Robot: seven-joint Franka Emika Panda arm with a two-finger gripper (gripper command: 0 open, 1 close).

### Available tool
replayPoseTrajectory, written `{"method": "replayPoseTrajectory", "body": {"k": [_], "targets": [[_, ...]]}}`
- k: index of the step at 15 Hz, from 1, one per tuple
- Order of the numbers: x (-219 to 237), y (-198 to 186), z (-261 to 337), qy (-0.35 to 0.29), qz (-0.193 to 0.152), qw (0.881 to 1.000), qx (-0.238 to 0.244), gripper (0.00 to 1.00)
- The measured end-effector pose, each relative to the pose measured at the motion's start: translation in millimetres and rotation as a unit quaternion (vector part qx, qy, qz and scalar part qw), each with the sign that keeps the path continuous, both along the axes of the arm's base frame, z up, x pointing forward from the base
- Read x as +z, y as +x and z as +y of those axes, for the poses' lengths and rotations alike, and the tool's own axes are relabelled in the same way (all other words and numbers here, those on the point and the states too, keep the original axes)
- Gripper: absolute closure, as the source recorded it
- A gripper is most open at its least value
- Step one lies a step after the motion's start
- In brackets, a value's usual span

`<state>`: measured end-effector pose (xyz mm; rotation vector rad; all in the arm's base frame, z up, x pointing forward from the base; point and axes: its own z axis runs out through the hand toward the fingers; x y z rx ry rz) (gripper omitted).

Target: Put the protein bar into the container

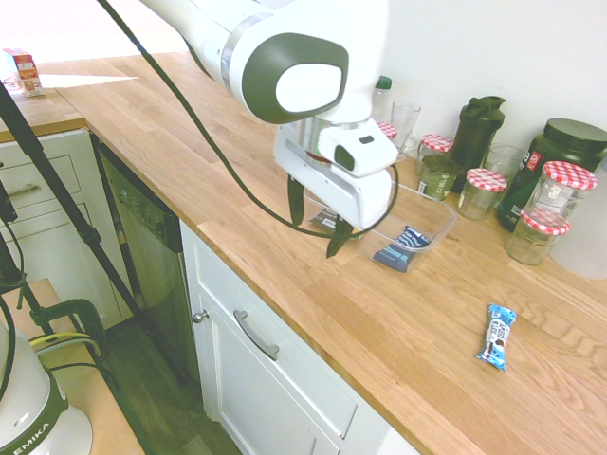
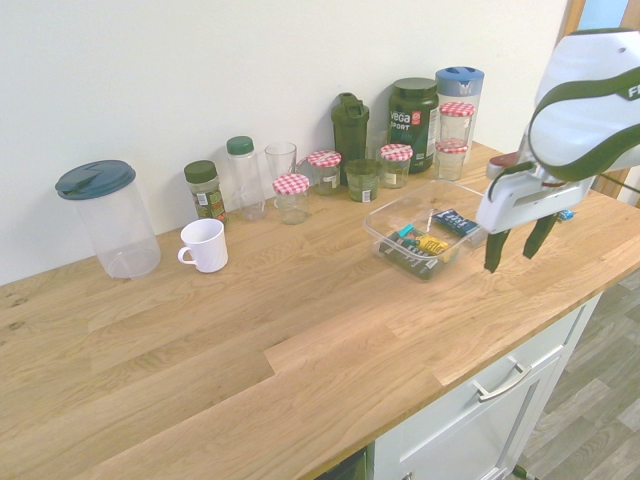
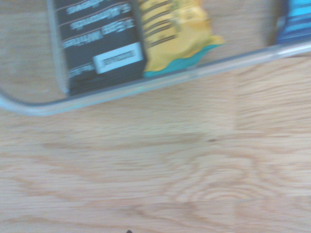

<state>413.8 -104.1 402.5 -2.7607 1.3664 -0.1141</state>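
The protein bar (image 1: pixel 496 336), in a light-blue and white wrapper, lies flat on the wooden counter to the right of the container, about midway between the front edge and the wall. A blue sliver of the bar (image 2: pixel 563 214) peeks out behind the arm. The container (image 1: pixel 442 210) is a clear shallow tub holding a navy bar (image 1: pixel 402 249) and black, yellow and teal bars (image 2: pixel 418 245). My gripper (image 1: pixel 318 220) hangs open and empty above the counter at the tub's near edge, well left of the protein bar. The wrist view shows the tub's rim (image 3: pixel 146 85) with the black bar (image 3: pixel 97 43) and yellow bar (image 3: pixel 172 31) inside.
Glass jars with red-checked lids (image 1: pixel 569 185), a dark green shaker (image 1: pixel 477 128), a black tub (image 1: pixel 560 152) and glasses line the wall behind the container. A white mug (image 2: pixel 205 244) and a lidded clear pitcher (image 2: pixel 105 218) stand further along. The counter's front edge (image 1: pixel 313 313) runs close by.
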Motion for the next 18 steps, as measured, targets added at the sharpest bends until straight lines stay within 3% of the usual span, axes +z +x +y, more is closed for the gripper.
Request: {"method": "replayPoseTrajectory", "body": {"k": [6,18], "targets": [[5.9,0.5,-109.9,-0.007,-0.015,1.0,-0.025,0.0],[-15.7,99.6,-237.7,-0.035,-0.002,0.999,0.0,0.0]]}}
